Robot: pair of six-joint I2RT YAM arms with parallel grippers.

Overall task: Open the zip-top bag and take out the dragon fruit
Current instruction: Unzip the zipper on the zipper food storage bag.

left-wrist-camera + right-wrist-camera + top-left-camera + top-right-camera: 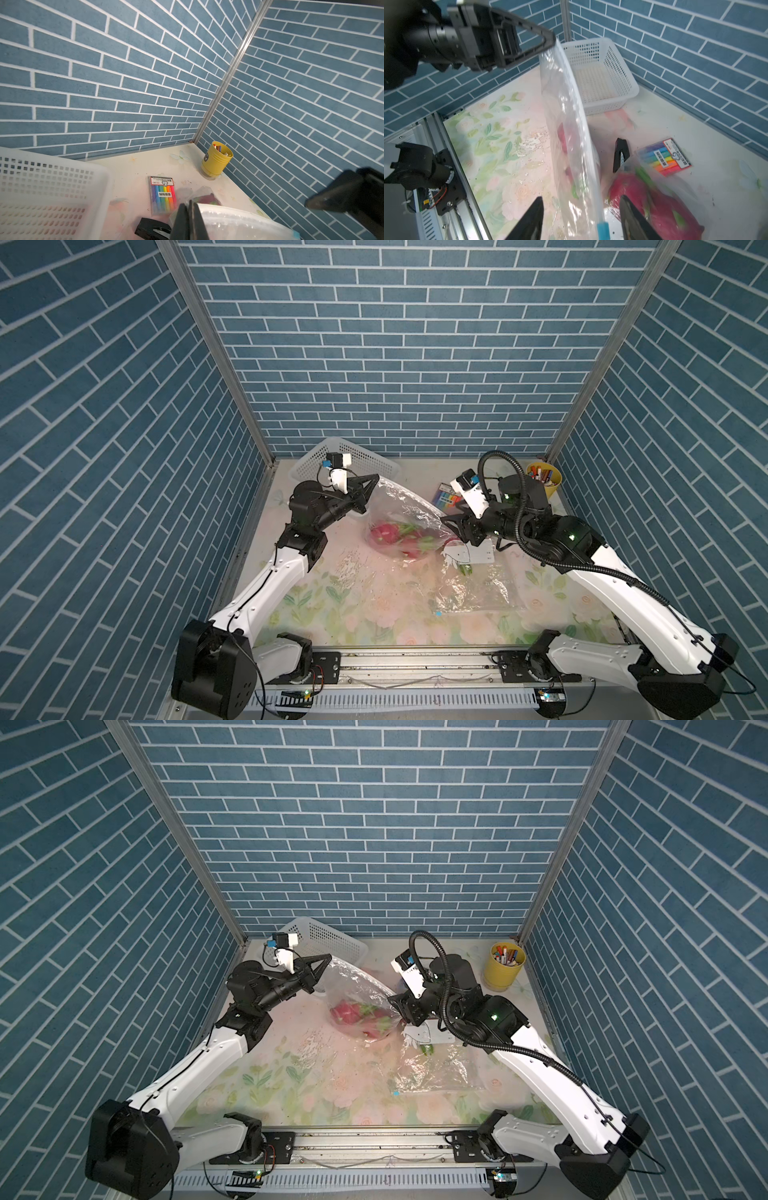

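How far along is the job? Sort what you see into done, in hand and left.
Done: the left end effector is shut on a top corner of the clear plastic zip-top bag, holding it up. In hand: the open right end effector straddles the zip edge at the blue slider; whether the zip is open is unclear. Left: the pink dragon fruit lies inside the bag.

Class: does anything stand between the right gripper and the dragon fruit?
Yes. The dragon fruit lies inside the clear zip-top bag, so plastic film covers it. The bag's top edge, with its blue slider, runs through the open right gripper.
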